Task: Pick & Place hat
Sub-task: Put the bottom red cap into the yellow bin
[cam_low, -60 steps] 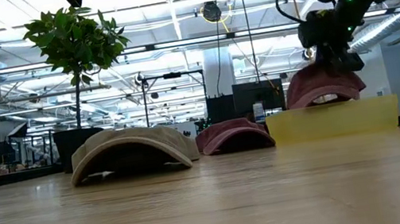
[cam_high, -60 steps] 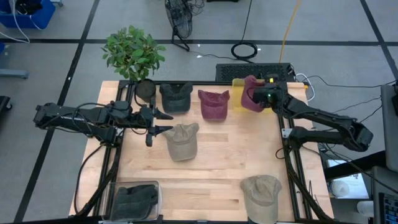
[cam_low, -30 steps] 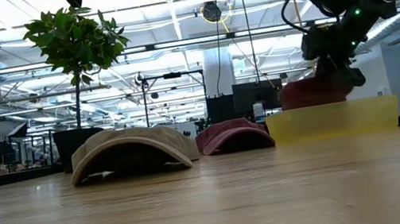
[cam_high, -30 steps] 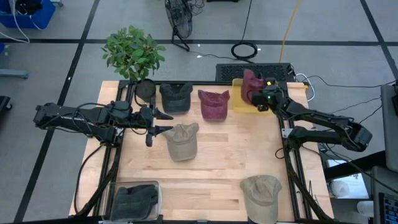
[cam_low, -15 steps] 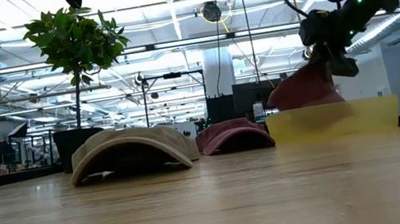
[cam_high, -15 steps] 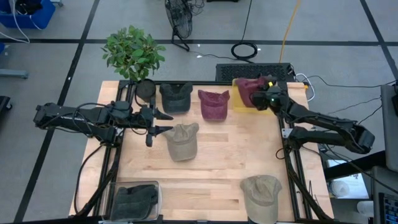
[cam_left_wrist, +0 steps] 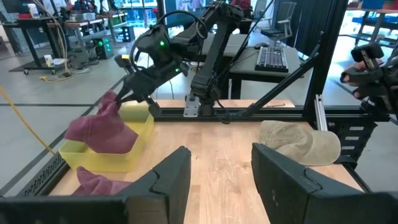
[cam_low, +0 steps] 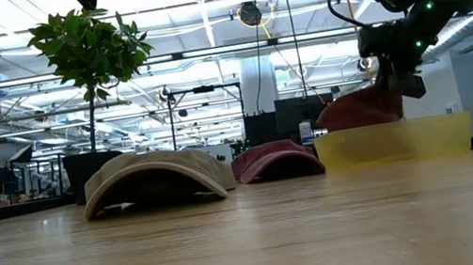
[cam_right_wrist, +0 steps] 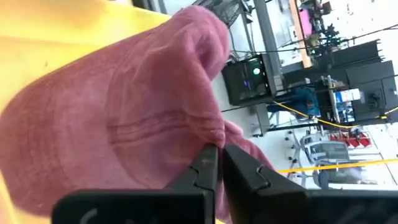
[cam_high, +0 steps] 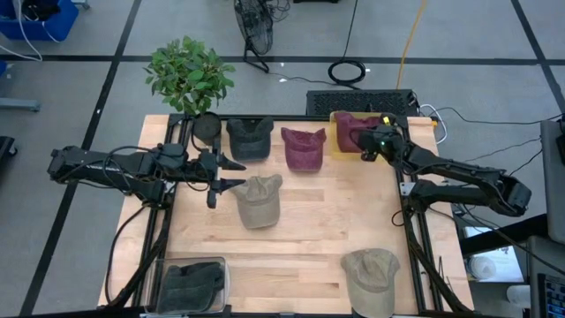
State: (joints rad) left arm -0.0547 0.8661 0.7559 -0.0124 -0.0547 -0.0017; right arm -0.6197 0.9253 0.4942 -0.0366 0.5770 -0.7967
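Your right gripper point(cam_right_wrist: 216, 163) fingers are pinched tight on the maroon hat point(cam_high: 350, 129), which sags into the yellow bin point(cam_high: 340, 150) at the desk's point(cam_high: 309, 230) far corner; open too early and its crown may catch the rim. Left gripper point(cam_left_wrist: 214, 171) waits, fingers part open

Wooden table point(cam_high: 309, 230), five caps, yellow bin point(cam_high: 340, 146) at back, clear tray point(cam_high: 161, 269) of dark caps
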